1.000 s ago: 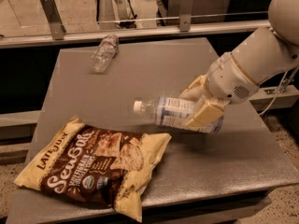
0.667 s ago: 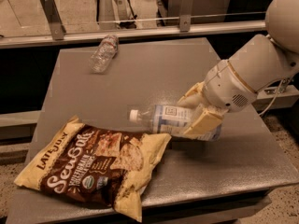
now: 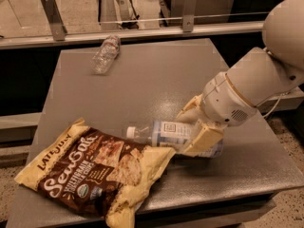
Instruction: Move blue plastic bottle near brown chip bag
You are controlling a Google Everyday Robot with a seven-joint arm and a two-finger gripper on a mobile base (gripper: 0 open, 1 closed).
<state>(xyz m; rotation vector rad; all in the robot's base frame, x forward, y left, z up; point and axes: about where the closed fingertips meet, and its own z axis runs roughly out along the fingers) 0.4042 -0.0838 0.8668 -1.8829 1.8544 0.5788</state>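
The blue plastic bottle [image 3: 164, 132] lies on its side with its white cap pointing left, right at the upper right edge of the brown chip bag [image 3: 92, 171]. The bag is cream-yellow and dark brown with "Sea Salt" lettering and lies flat at the front left of the grey table [image 3: 156, 75]. My gripper [image 3: 197, 129] is opening around the bottle's body, its cream fingers above and below the label. The white arm reaches in from the right.
A smaller clear bottle [image 3: 105, 53] lies on its side at the back left of the table. A metal rail with posts [image 3: 52, 15] runs behind the table. The table's front edge is just below the bag.
My gripper has carried the blue bottle down and to the left. The bottle now sits low at the table, against the chip bag's upper right edge.
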